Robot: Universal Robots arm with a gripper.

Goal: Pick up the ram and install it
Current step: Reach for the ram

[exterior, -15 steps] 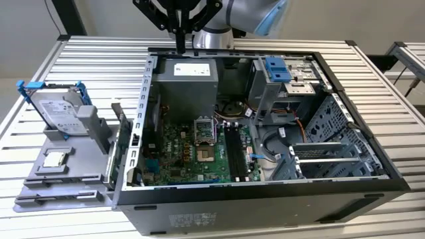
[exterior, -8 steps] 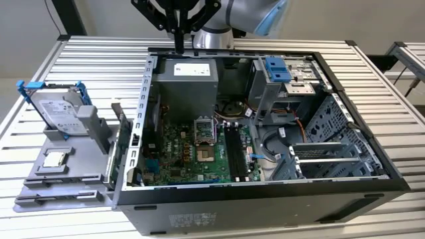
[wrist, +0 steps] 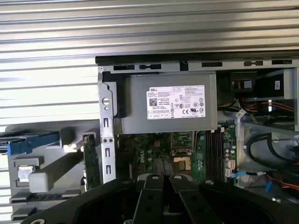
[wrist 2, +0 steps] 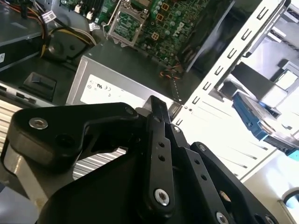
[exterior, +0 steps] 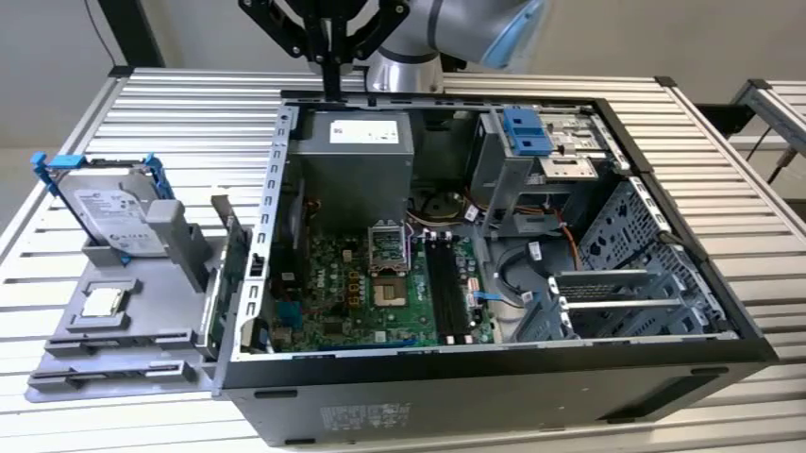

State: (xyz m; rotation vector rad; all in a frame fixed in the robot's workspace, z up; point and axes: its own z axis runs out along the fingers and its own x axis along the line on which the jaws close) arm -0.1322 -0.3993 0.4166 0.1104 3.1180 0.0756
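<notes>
Gripper [exterior: 330, 81]: fingers together, empty, over PC case [exterior: 504, 401] edge nr PSU [exterior: 359, 156].
Ram [wrist: 91, 161]: upright, just outside case wall.

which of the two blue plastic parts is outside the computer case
The blue bracket clipped around the silver hard drive, at the exterior view's left. The other blue piece sits inside the computer case.

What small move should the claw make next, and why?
Probably shift sideways toward the ram, which stands on edge between the gray holder and the computer case wall. The claw is shut, holds nothing, and hangs above the power supply, away from the ram.
</notes>
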